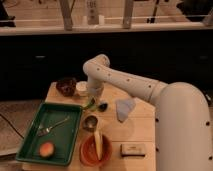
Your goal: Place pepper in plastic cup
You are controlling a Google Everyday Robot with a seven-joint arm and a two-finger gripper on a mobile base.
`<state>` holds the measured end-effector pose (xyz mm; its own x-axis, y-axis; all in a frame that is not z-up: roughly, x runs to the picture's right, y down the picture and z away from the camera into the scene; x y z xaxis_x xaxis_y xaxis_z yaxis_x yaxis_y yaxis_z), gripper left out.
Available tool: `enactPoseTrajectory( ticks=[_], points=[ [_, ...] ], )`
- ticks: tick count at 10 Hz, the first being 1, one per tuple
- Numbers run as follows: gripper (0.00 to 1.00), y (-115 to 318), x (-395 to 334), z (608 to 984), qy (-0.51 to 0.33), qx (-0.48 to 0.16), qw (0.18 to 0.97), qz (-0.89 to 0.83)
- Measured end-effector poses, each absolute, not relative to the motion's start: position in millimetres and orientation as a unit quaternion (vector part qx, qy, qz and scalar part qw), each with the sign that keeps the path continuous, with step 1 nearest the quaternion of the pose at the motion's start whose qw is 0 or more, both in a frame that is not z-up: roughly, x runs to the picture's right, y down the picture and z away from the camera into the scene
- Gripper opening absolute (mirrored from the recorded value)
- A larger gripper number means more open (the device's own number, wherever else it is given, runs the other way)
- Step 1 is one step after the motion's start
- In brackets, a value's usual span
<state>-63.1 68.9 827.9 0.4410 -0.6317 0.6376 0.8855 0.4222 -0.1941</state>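
Observation:
My gripper (94,98) hangs from the white arm over the middle of the wooden table (142,127), just right of the white tub. The plastic cup (89,104) shows as a pale yellow-green shape right below the gripper, partly hidden by it. A small dark rounded thing, the pepper (103,106), lies on the table just right of the cup and of the gripper. I cannot tell whether the gripper touches either one.
A small metal cup (90,122) stands in front of the plastic cup. A white tub (81,88) and a dark bowl (66,86) are at the back left. A green tray (35,145) holds a fork (50,127) and an orange fruit (46,149). An orange bowl (88,152), a snack bar (132,149) and a pale bag (124,109) are nearby.

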Motion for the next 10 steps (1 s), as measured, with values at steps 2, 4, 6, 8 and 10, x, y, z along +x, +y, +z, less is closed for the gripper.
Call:
enactPoseTrajectory(
  ticks=[2,4,6,8,10],
  points=[
    [0.0,67,-70,831,-0.245,-0.262,0.803,-0.477],
    [0.01,65,-72,834,-0.247,-0.264,0.8,-0.478],
    [0.18,64,-75,838,-0.252,-0.267,0.798,-0.479],
    [0.38,64,-79,841,-0.26,-0.267,0.795,-0.478],
    [0.58,64,-79,844,-0.264,-0.269,0.795,-0.475]
  ],
)
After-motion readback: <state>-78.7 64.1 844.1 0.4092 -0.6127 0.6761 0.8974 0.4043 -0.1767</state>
